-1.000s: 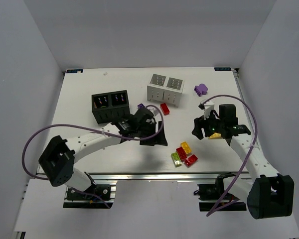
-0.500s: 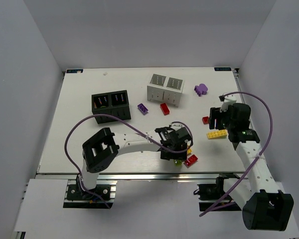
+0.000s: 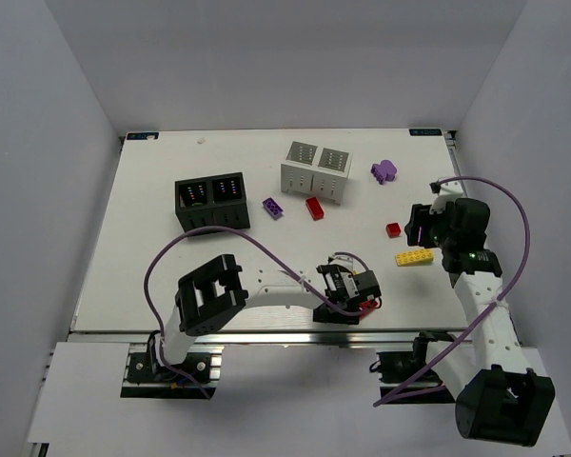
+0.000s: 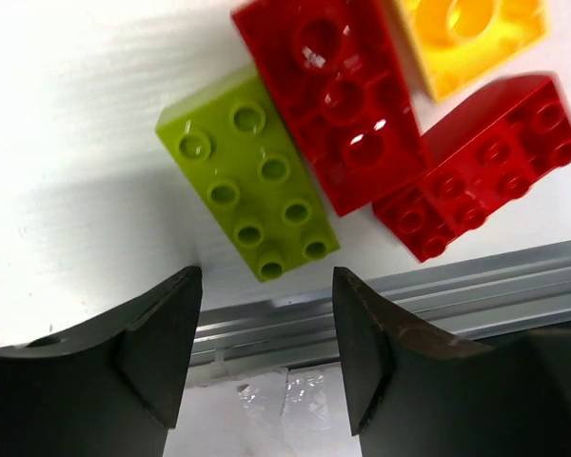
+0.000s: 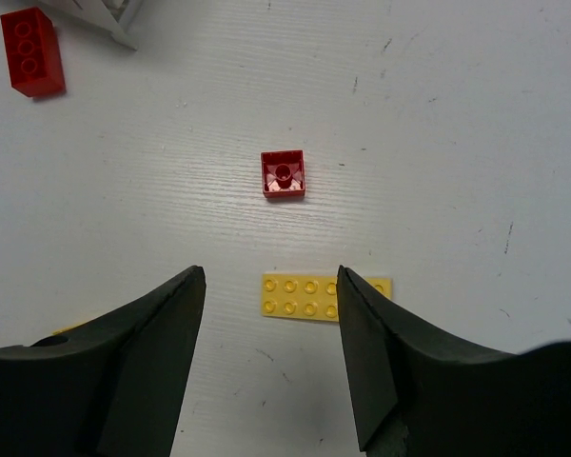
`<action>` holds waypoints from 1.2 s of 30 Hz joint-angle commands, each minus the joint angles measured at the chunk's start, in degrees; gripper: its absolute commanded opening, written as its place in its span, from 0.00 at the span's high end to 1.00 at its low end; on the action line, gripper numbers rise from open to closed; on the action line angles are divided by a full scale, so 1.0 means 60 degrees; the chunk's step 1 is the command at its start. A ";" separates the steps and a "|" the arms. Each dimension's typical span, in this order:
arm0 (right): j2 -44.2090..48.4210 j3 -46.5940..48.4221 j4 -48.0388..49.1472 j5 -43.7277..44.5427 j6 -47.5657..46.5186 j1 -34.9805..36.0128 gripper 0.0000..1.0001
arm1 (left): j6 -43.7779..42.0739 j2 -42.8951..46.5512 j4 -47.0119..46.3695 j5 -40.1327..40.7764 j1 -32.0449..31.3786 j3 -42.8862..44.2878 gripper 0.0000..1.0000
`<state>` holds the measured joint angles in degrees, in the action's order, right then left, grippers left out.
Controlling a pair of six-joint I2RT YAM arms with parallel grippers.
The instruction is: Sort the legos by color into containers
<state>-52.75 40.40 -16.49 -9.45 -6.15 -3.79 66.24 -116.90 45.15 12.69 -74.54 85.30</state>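
The left claw [image 4: 265, 286] hangs open and empty just above a lime green brick [image 4: 247, 176] at the near edge of the counter [image 3: 152, 248]. That brick touches a long red brick [image 4: 338, 100], with another red brick [image 4: 481, 162] and a yellow brick [image 4: 466, 38] packed beside it. The right claw [image 5: 269, 286] is also spread wide, holding nothing, over a flat yellow plate [image 5: 309, 297]. A small red brick [image 5: 284, 174] lies upturned beyond it. The black box [image 3: 211, 202] and the white box [image 3: 316, 171] stand well apart from both claws, with 1 purple brick [image 3: 273, 208] between them.
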 commanded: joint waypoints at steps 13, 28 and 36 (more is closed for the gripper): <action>0.0252 -0.0069 0.0126 -0.0636 0.0073 -0.0378 0.37 | 0.1306 -0.0847 0.0397 0.1209 0.0074 0.0300 0.23; 0.0384 -0.0098 0.0097 -0.0929 0.0044 -0.0671 0.37 | 0.1880 -0.1714 0.1543 0.2148 0.0075 0.0800 0.50; 0.0413 -0.0113 0.0068 -0.1090 0.0015 -0.0730 0.37 | 0.1516 -0.0718 0.1586 0.2645 0.0162 -0.0197 0.78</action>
<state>-51.33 40.23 -16.56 -14.79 -6.17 -7.88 75.92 -120.07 51.44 27.77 -74.70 88.25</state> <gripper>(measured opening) 0.625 0.471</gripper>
